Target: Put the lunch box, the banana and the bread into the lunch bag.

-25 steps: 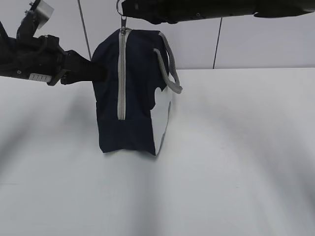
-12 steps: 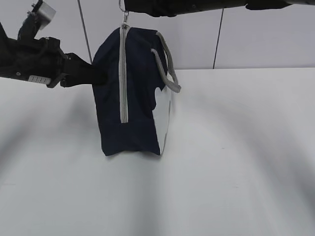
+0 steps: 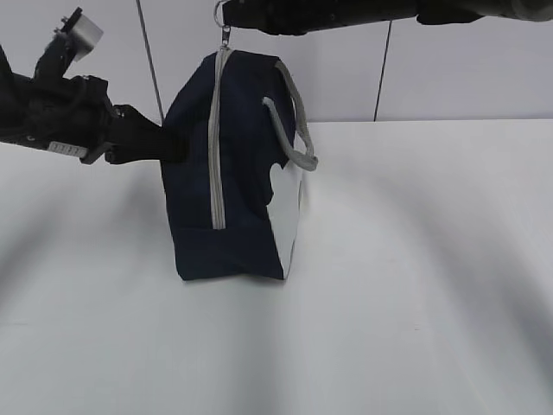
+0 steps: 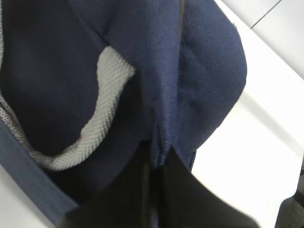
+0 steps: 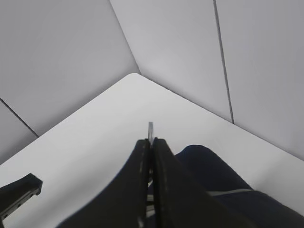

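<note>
while my right gripper (image 3: 226, 12) at the top of the exterior frame is pinched together on the ring pull (image 3: 221, 10) of the zipper (image 3: 216, 138), my left gripper (image 3: 173, 145), coming in from the left edge, is clamped on a fold of the lunch bag (image 3: 246, 173) at its upper left flank. in the right wrist view the two fingers meet with only the thin metal of the pull showing between them; in the left wrist view the navy cloth runs down into my jaws at the bottom of the frame.

what worries me: the pull is a thin thing and could slip out of my right fingers if i tug at an angle to the zipper. the fold on the left could also slide free, and then the bag would lift or topple rather than unzip. it looks light and unfilled, so i judge it will follow any pull i do not counter.

the bag stands left of centre on the white table (image 3: 415, 259), upright, long axis vertical, zipper running top to bottom on the face turned toward the camera, strap handle (image 3: 298, 121) hanging to the right. the zipper looks still done up. lunch box, banana and bread are not in view.
</note>
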You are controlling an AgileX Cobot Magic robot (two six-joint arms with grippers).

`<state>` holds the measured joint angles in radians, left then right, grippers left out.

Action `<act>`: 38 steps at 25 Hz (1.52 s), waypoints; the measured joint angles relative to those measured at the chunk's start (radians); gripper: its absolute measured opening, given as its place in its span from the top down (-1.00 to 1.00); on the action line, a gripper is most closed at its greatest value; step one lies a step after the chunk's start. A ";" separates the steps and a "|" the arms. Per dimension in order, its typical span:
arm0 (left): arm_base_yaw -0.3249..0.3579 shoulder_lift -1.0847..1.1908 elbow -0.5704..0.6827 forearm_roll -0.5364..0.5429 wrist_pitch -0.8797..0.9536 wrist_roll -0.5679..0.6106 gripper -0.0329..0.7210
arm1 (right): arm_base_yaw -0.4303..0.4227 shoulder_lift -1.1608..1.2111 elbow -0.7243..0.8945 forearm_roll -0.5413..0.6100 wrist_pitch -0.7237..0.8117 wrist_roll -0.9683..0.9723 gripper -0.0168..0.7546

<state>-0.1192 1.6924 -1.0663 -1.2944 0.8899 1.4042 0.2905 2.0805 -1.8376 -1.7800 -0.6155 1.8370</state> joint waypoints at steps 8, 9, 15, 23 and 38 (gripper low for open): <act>0.000 0.000 0.000 0.036 0.010 -0.003 0.91 | -0.054 0.120 -0.144 -0.028 -0.053 0.107 1.00; 0.000 0.000 0.000 0.038 0.011 -0.004 0.91 | -0.060 0.141 -0.171 -0.038 -0.066 0.128 1.00; 0.000 0.000 0.000 0.063 0.030 -0.004 0.91 | -0.077 0.264 -0.327 -0.087 -0.112 0.228 1.00; 0.000 0.000 0.000 0.107 0.051 -0.004 0.91 | -0.091 0.429 -0.536 -0.094 -0.162 0.367 1.00; 0.000 0.000 0.000 0.125 0.057 -0.007 0.91 | -0.124 0.571 -0.664 -0.087 -0.259 0.445 1.00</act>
<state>-0.1192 1.6924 -1.0663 -1.1689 0.9469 1.3975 0.1664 2.6512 -2.5020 -1.8670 -0.8745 2.2817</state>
